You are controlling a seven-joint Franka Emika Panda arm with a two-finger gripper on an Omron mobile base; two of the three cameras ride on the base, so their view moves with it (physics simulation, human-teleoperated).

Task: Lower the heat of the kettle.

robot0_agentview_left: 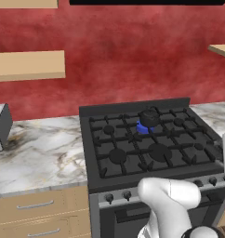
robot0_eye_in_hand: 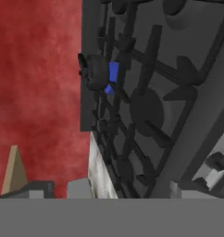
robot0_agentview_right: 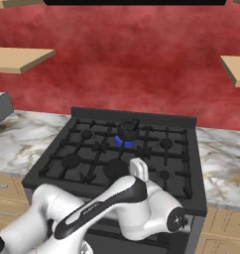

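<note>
The small squat black kettle point(robot0_agentview_left: 149, 117) point(robot0_agentview_right: 128, 130) sits on the rear middle burner of the black stove point(robot0_agentview_left: 133, 160), with a blue flame point(robot0_agentview_left: 142, 128) under it. In the hand view, which is rolled sideways, the kettle point(robot0_eye_in_hand: 95, 71) lies at the upper left beside the flame point(robot0_eye_in_hand: 113, 76). My gripper point(robot0_eye_in_hand: 113, 189) hovers above the stove's front right part, well short of the kettle. Its fingertips point(robot0_eye_in_hand: 188, 187) stand wide apart with nothing between them. Dark knobs point(robot0_agentview_left: 127, 195) point(robot0_eye_in_hand: 217, 161) line the stove's grey front panel.
Marble counter point(robot0_agentview_left: 44, 153) runs on both sides of the stove, with a grey toaster point(robot0_agentview_left: 1, 125) at the far left. Wooden shelves point(robot0_agentview_left: 28, 65) point(robot0_agentview_right: 236, 67) hang on the red wall. Drawers point(robot0_agentview_left: 40, 209) sit below the counter.
</note>
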